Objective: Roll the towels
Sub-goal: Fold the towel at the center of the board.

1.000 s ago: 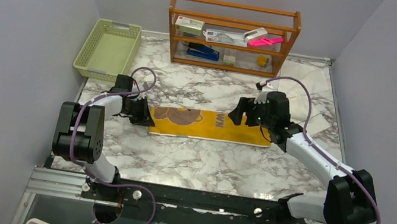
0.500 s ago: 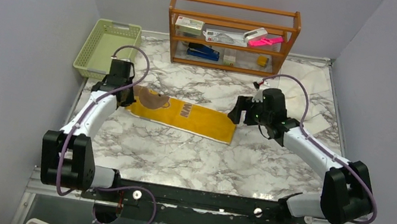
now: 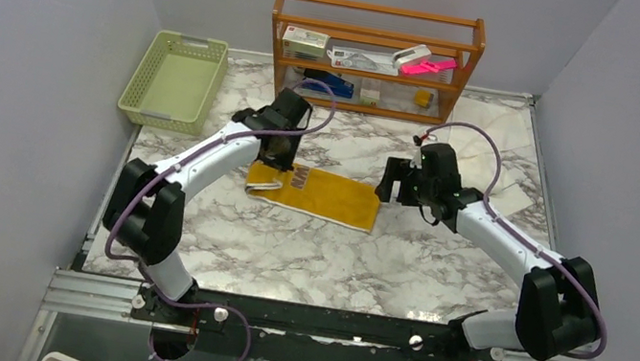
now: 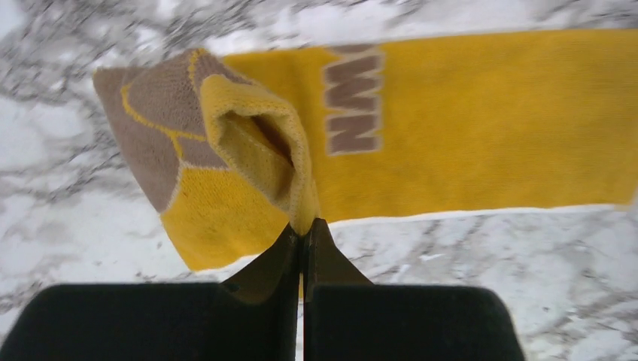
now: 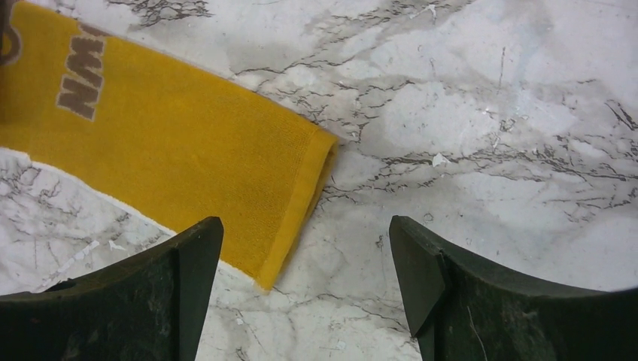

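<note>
Mustard-yellow towel lies flat near the centre of the marble worktop, long axis running left to right and slightly skewed. Its left end, the one with the brown patches, is lifted and doubled back toward the brown lettering. Left gripper is closed, jaws pressed together on a pinch of the raised yellow hem; the fold gapes like a small pocket. Right gripper stands wide open and holds nothing, poised over the towel's right end; in the wrist view the near right corner of the cloth lies in the gap between its fingers. Cream-white towel is spread flat toward the far right corner. Green basket sits at the far left corner, and a wooden rack stands along the far edge.
</note>
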You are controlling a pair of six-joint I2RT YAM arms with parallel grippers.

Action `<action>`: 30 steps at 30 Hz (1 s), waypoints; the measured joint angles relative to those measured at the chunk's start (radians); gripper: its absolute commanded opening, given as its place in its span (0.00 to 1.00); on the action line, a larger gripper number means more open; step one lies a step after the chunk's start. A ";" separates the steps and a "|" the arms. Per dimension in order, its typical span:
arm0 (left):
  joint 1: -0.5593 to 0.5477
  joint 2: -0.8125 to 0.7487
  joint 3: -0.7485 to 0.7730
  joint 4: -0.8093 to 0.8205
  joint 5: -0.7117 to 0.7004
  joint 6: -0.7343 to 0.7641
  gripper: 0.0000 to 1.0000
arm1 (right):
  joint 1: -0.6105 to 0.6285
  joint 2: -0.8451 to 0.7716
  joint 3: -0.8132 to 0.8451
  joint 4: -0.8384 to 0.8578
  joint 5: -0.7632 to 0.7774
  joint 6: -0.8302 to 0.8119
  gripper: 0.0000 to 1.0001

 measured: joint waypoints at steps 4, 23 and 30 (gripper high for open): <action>-0.099 0.092 0.153 -0.047 0.051 -0.017 0.00 | 0.000 -0.008 0.011 -0.026 0.042 0.017 0.85; -0.265 0.402 0.417 -0.136 0.245 -0.049 0.00 | -0.040 -0.214 -0.032 -0.094 0.230 0.090 0.91; -0.274 0.407 0.458 -0.138 0.312 -0.068 0.00 | -0.051 -0.215 -0.051 -0.105 0.241 0.100 0.91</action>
